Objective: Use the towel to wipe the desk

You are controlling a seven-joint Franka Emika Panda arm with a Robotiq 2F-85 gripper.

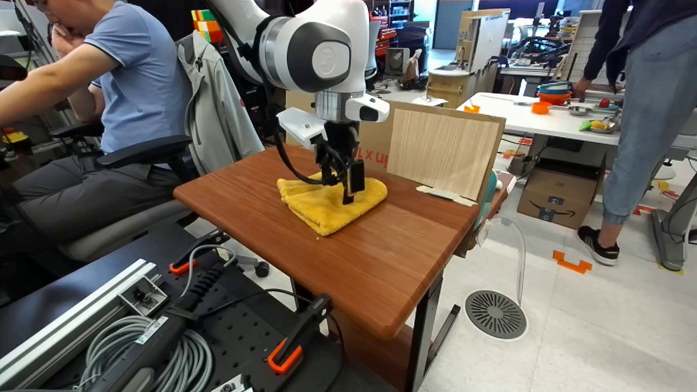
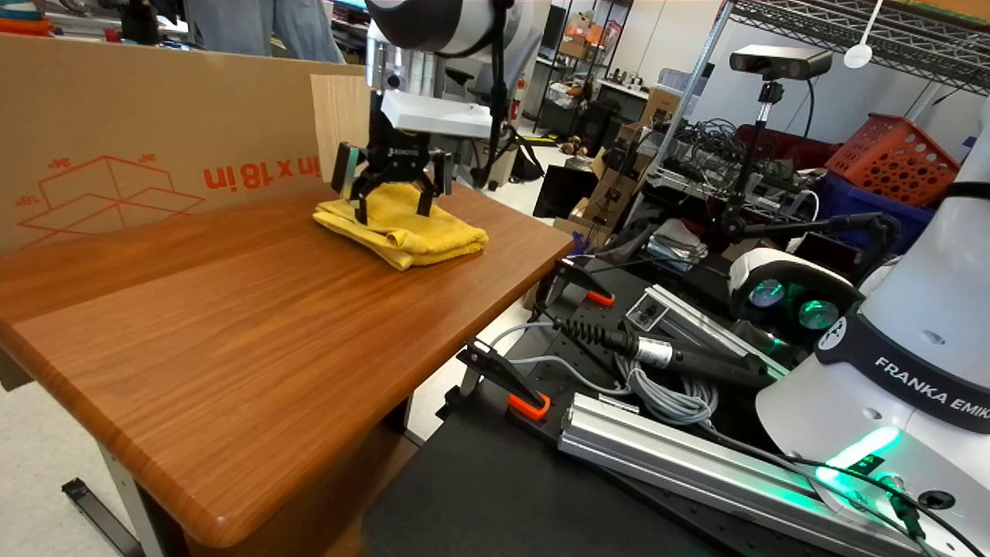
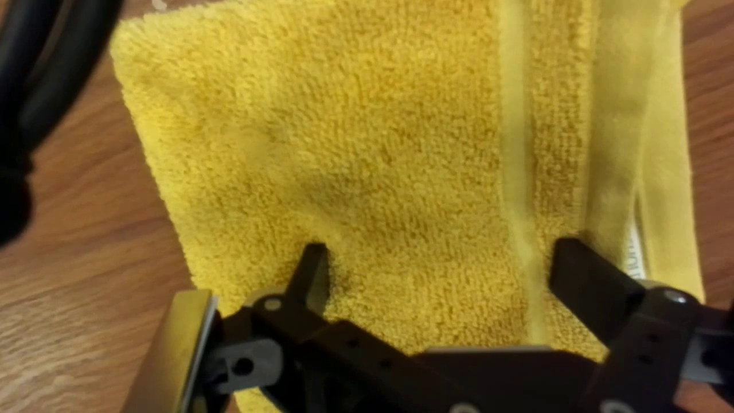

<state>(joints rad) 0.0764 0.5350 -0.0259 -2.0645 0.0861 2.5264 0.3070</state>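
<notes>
- Far left in an exterior view, we're spotting a blue-shirted person (image 1: 142, 92), sitting in a chair (image 1: 146, 151).
- Next along, we're passing a grey jacket (image 1: 215, 103), hanging just behind them.
- Now we're getting to the action, and we're looking at the yellow towel (image 1: 321, 211), lying folded on the brown worktop (image 1: 381, 261), directly beneath the claw (image 2: 393, 210)!
- And we're seeing that claw released and pointing down, its fingers (image 3: 592, 281) standing well apart, tips meeting the cloth; how firmly they're pressing is escaping us.
- Further right, we're picking up a wood-grain panel (image 1: 442, 149), standing along the worktop's edge.
- Far right, we're catching a white table (image 1: 523, 120) bearing bowls (image 1: 554, 98), with a person in jeans (image 1: 653, 109) standing beside it.
</notes>
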